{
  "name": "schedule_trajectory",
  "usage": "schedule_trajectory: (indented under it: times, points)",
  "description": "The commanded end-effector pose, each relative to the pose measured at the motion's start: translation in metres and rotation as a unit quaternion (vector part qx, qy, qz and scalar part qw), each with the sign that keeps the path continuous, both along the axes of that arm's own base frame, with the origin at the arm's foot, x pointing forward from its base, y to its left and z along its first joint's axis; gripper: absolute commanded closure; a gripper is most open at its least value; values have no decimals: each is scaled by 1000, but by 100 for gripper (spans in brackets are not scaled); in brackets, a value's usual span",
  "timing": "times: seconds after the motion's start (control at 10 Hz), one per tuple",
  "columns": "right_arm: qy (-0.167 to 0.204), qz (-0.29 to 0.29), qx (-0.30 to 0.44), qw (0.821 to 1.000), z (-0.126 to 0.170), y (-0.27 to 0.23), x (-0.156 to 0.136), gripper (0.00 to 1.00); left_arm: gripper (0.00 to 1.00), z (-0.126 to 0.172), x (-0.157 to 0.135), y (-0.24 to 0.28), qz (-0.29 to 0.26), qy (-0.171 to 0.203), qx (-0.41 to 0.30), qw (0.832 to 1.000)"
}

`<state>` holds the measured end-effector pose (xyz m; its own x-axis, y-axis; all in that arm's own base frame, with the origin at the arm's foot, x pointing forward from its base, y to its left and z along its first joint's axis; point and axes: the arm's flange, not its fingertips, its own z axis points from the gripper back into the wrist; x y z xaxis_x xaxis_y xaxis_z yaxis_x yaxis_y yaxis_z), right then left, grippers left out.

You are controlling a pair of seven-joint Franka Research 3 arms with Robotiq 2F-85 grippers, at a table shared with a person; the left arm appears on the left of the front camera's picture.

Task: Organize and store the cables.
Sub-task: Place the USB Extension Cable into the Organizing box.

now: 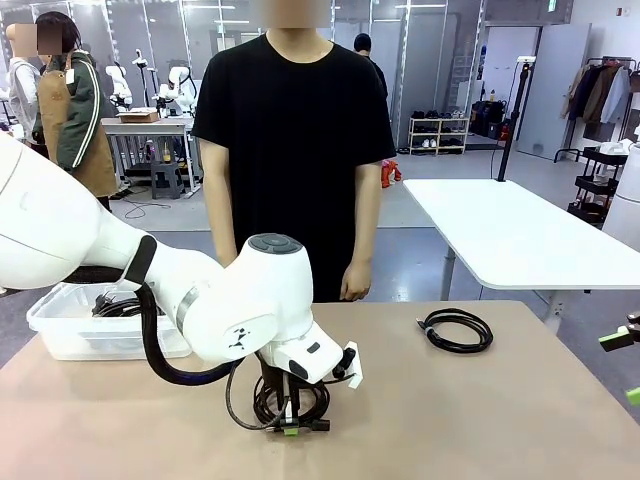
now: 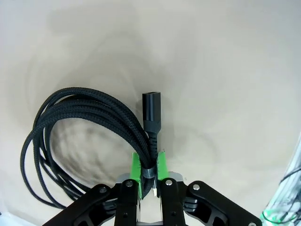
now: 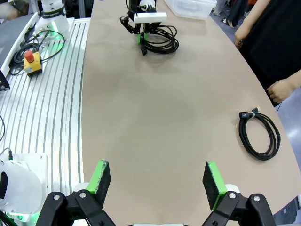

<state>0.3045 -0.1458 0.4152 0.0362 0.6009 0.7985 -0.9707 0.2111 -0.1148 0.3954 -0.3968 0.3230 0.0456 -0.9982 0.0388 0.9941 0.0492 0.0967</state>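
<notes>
The left gripper [image 2: 148, 165] is clamped on the held cable [image 2: 70, 122], with its green pads [image 2: 135, 165] squeezed against the bundled strands just below a black plug [image 2: 152, 107] that juts past the fingertips. In the left wrist view the braided loops fan out to one side of the fingers, and their lower turns are hidden behind the black finger links. In the front view the left arm's wrist housing covers most of the left gripper [image 1: 292, 426]. Only a green tip shows, low among the loops of the held cable [image 1: 290, 402]. Whether the coil rests on the table [image 1: 480, 420] or hangs just clear of it cannot be told.

The right gripper [image 3: 157, 181] has its jaws spread wide with nothing between them, above bare tabletop. In the front view it is cut off by the picture's right edge, showing only green pad ends [image 1: 618, 339].

The second cable [image 3: 258, 134] lies flat on the table, well apart from both grippers and near the person's hand [image 3: 282, 89]. A pale tie appears to sit close to its plug, though it is too small to be sure.

The third cable [image 1: 120, 305] is in the clear bin [image 1: 60, 338] at the table's left end. It is only partly visible, blurred by the bin's wall and blocked by the arm.

The person [image 1: 295, 150] stands at the far side, arms down.
</notes>
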Motion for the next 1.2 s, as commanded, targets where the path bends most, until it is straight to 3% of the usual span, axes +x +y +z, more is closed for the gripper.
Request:
schedule_trajectory:
  times: [0.0,0.2,0.4,1.1]
  points:
    - [-6,2,6,1000,2,-1,2,0,100,51,-8,19,-38,-4,-5,999]
    - [-6,2,6,1000,2,-1,2,0,100,90,-19,34,-81,-18,6,997]
    - [-6,2,6,1000,2,-1,2,0,100,113,-25,45,-81,-40,-2,996]
    - [-6,2,6,1000,2,-1,2,0,100,121,-20,37,-75,-50,5,996]
